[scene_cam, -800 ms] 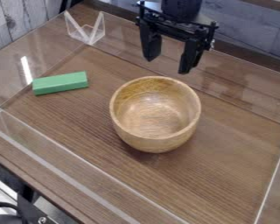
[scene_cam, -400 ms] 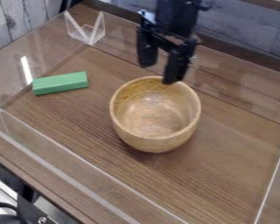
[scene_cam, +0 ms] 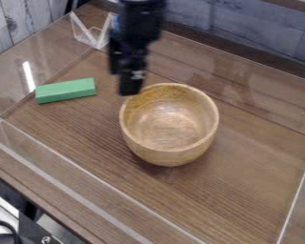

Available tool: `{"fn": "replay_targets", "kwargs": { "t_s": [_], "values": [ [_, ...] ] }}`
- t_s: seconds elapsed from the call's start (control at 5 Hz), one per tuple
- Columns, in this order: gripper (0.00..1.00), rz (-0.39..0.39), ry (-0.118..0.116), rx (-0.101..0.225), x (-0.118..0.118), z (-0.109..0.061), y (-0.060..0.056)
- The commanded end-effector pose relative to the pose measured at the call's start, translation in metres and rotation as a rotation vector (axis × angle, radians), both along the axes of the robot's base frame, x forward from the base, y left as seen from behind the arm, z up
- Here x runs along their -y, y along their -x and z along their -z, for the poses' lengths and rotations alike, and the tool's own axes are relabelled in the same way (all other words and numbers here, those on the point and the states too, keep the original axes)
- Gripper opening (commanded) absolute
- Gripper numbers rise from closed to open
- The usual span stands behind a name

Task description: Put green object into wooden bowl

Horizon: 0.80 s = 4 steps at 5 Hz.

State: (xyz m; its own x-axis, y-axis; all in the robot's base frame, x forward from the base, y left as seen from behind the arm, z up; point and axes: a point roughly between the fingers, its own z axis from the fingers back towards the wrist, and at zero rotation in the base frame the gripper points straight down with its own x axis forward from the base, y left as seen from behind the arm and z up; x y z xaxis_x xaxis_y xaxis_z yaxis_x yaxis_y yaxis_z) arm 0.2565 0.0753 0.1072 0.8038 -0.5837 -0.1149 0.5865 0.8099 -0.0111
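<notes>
The green object [scene_cam: 65,91] is a flat bright-green block lying on the wooden table at the left. Right of it stands the wooden bowl [scene_cam: 170,122], round, light tan and with nothing inside. My gripper [scene_cam: 126,79] hangs pointing down between the two, above the table just past the bowl's upper-left rim and to the right of the green block. Its dark fingers [scene_cam: 125,82] are seen nearly edge-on, nothing is held between them, and it is open.
A clear plastic wall [scene_cam: 41,43] fences the table along the left, front and right sides. A small clear bracket [scene_cam: 89,30] stands at the back left, just behind the gripper.
The gripper has swung from the back right, behind the bowl, leftward toward the green block and turned about its vertical axis. Bowl and block have not moved.
</notes>
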Motion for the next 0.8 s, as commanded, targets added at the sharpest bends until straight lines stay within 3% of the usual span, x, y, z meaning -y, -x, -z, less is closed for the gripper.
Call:
{"fn": "replay_targets", "kwargs": {
  "t_s": [0.0,0.2,0.6],
  "values": [
    [0.00,0.079,-0.030,0.061,-0.044,-0.015,0.012],
    [1.00,0.123,-0.033,0.080,-0.079,-0.012,0.027],
    [1.00,0.242,0.001,0.085,-0.118,0.002,0.034]
  ]
}}
